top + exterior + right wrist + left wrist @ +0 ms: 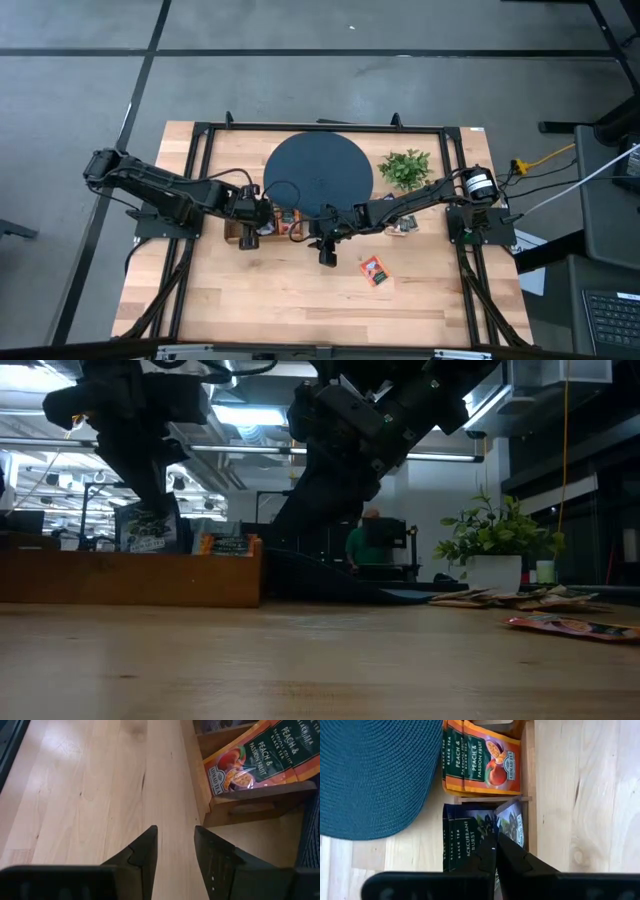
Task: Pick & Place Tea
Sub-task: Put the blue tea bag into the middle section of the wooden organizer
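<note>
While the right gripper (174, 851) hangs above bare wood with its jaws parted and nothing between them, the left gripper (496, 851) has its jaws clenched on the top edge of a dark tea sachet (512, 826) standing in a small wooden box (530, 775) on the table (290, 300). Seen from the left wrist, that sachet sits in a compartment with other dark blackcurrant sachets (465, 837), and the neighbouring compartment, past a thin wooden divider, holds orange peach-and-passion-fruit sachets (485, 760). From above, the box lies just in front of a round dark mat (318, 172), with the left gripper over its left part and the right gripper just beside its right end, both arms reaching in toward the middle of the table. One orange sachet (375, 270) lies flat on the wood by itself, nearer the front edge and to the right of the right gripper. A few more sachets (402, 228) lie loose under the right arm, near a small green plant (406, 168) in a white pot beside the mat. Across the room in the low view, a person in a green top (362, 545) stands well behind the table.
</note>
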You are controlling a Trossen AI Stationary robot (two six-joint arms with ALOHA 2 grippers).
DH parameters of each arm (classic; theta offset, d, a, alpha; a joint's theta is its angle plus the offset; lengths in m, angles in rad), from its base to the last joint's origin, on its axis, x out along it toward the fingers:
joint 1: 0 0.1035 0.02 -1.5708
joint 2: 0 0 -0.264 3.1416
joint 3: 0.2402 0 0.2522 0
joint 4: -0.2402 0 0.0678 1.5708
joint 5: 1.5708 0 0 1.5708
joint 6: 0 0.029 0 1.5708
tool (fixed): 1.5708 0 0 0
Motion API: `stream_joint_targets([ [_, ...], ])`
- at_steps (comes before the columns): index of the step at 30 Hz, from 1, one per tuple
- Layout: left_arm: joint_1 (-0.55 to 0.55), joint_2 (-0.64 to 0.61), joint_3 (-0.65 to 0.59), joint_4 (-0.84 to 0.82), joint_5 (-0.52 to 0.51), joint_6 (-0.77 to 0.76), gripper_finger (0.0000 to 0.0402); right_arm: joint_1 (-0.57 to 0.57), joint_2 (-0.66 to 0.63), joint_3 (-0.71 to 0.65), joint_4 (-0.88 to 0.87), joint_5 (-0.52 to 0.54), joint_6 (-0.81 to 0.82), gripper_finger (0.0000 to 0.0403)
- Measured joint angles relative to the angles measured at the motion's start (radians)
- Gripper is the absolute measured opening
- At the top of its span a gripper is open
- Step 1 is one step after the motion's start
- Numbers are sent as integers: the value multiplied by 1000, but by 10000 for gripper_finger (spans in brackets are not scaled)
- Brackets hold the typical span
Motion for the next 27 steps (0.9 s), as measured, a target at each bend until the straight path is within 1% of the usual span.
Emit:
stream_joint_targets([
  [4, 14, 4, 0, -20, 2, 34, 1, 0, 0, 0, 0, 0, 0, 131],
  [9, 32, 4, 0, -51, -1, 35, 1, 0, 0, 0, 1, 0, 0, 131],
  [20, 32, 4, 0, -43, -1, 35, 2, 0, 0, 0, 9, 0, 0, 131],
  [27, 32, 5, 0, 17, -2, 35, 12, 0, 0, 0, 9, 0, 0, 131],
])
